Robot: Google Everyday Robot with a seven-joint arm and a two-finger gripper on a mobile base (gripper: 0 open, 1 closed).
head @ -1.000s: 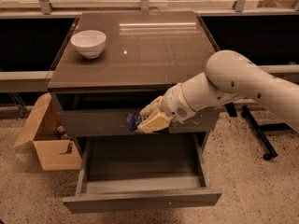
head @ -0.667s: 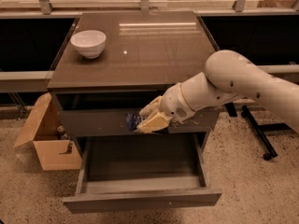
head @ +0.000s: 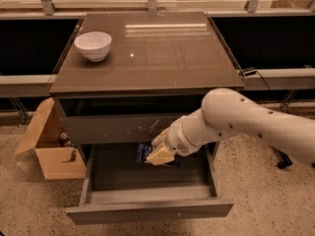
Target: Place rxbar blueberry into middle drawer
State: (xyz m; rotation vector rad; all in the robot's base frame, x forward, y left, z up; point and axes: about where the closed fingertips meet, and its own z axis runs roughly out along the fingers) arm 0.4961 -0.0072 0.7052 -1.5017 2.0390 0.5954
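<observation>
The middle drawer (head: 147, 211) is pulled open below the table, showing its dark inside. My gripper (head: 158, 155), with tan fingers on the white arm (head: 246, 119), reaches down into the drawer's back part. It is shut on the rxbar blueberry (head: 143, 152), a small dark blue bar that sticks out to the left of the fingers. The bar is low over the drawer floor; I cannot tell whether it touches. The fingers hide most of the bar.
The drawer above, with white scratches on its front (head: 118, 128), is closed. A white bowl (head: 93, 45) stands at the table top's far left. An open cardboard box (head: 51, 149) stands on the floor to the left of the drawers.
My gripper has moved down with the bar, from in front of the scratched drawer front into the open middle drawer.
</observation>
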